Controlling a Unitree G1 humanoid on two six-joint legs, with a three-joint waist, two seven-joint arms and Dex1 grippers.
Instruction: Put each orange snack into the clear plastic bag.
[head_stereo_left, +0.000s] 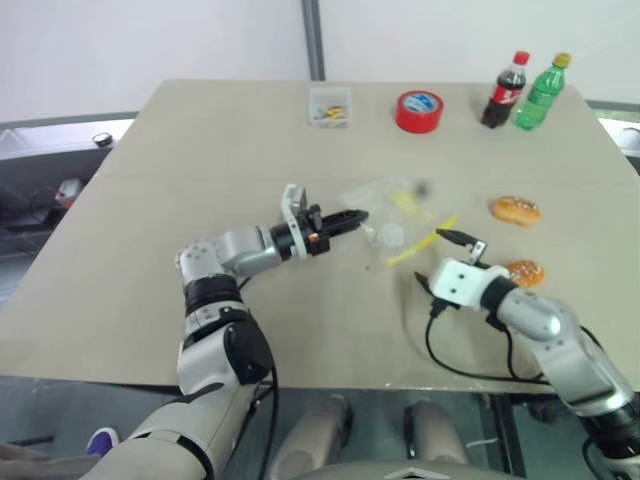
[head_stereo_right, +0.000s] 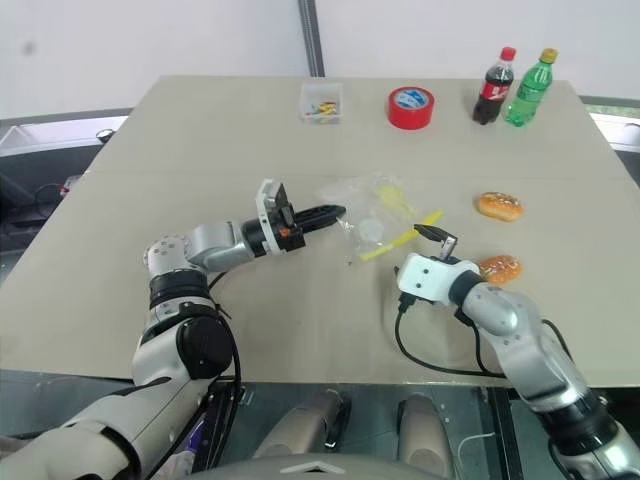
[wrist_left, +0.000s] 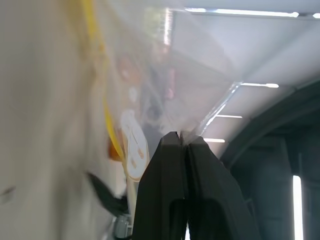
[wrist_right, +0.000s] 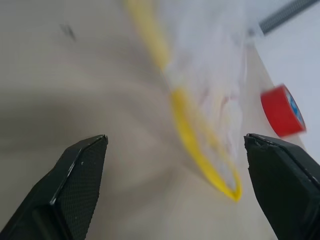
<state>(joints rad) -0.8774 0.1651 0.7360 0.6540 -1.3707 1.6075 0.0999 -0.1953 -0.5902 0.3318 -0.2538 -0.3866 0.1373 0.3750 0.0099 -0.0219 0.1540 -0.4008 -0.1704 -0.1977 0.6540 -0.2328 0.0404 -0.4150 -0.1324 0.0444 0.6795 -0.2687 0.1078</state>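
While the left gripper (head_stereo_left: 352, 217) stands pinched tight on an edge of the clear plastic bag (head_stereo_left: 392, 220), the bag hangs crumpled at the middle of the table (head_stereo_left: 200, 160), its yellow seal strip (head_stereo_left: 420, 243) facing the right gripper (head_stereo_left: 458, 240). That gripper's fingers (wrist_right: 75, 185) stand wide apart with nothing between them, near the bag's mouth. One orange snack (head_stereo_left: 516, 210) lies on the table to the right of the bag; the other orange snack (head_stereo_left: 526, 273) lies nearer, just beside the right wrist. At the far edge stand a small clear box (head_stereo_left: 329, 107), a red tape roll (head_stereo_left: 418, 111), a cola bottle (head_stereo_left: 505, 91) and a green bottle (head_stereo_left: 543, 93)
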